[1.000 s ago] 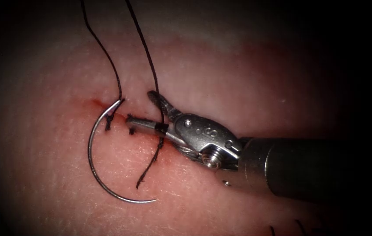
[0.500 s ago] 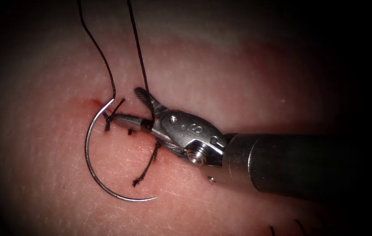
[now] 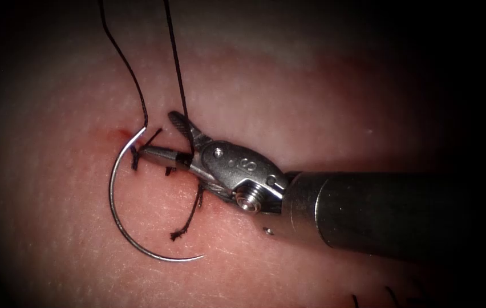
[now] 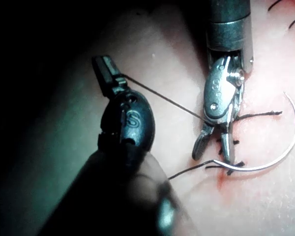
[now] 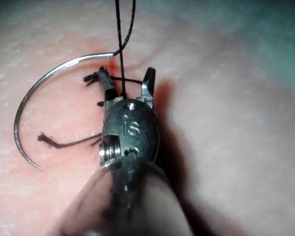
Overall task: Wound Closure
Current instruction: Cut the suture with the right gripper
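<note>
A: Status?
B: My right tool point(image 3: 166, 137), jaws spread and holding nothing, straddles the thread point(image 3: 177, 74) at the cut point(image 3: 140, 151); it has moved left since before. My left tool point(image 4: 108, 73) is clamped on the thread.
A: Needle?
B: The needle point(image 3: 118, 222), a thin steel curve, lies loose on the tissue point(image 3: 55, 188), left of the cut.
</note>
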Action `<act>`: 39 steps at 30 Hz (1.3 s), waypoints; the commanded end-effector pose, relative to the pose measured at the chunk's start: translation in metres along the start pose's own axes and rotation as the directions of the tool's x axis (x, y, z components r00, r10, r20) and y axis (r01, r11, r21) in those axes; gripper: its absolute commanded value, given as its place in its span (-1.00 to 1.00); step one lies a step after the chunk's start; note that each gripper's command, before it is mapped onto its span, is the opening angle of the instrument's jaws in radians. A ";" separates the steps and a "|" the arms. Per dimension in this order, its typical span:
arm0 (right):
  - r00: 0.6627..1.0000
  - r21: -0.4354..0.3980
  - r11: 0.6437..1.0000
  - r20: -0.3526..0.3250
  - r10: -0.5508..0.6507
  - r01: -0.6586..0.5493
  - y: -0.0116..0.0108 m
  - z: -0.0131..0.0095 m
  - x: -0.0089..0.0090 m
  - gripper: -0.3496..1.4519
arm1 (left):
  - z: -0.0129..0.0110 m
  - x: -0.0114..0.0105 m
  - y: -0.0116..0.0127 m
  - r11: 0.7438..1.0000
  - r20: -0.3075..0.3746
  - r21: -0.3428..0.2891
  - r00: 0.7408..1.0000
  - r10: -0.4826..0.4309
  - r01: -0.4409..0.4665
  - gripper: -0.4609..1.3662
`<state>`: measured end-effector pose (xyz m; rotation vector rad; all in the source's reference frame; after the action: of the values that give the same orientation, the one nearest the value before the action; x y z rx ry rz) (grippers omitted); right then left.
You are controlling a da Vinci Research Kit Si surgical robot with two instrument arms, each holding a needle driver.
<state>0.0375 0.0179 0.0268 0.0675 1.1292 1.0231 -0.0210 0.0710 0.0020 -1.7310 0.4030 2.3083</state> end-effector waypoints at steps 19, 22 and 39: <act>0.998 0.061 0.997 0.028 -0.047 0.045 -0.0011 0.0008 0.0003 -1.00 | 0.0003 0.0005 0.0001 1.000 0.003 -0.002 1.000 -0.003 0.003 -0.88; 0.998 0.053 0.998 0.032 -0.046 0.045 -0.0011 0.0006 0.0005 -1.00 | 0.0003 0.0005 0.0001 1.000 0.003 -0.003 1.000 -0.003 0.003 -0.88; 0.986 -0.031 0.986 0.044 -0.162 0.164 0.0029 -0.0066 0.0030 0.73 | -0.0005 0.0003 -0.0003 1.000 -0.006 -0.012 1.000 0.002 -0.002 -0.88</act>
<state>0.0303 0.0188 0.0228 -0.0366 1.0578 0.8898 -0.0204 0.0711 0.0016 -1.7414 0.3983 2.3098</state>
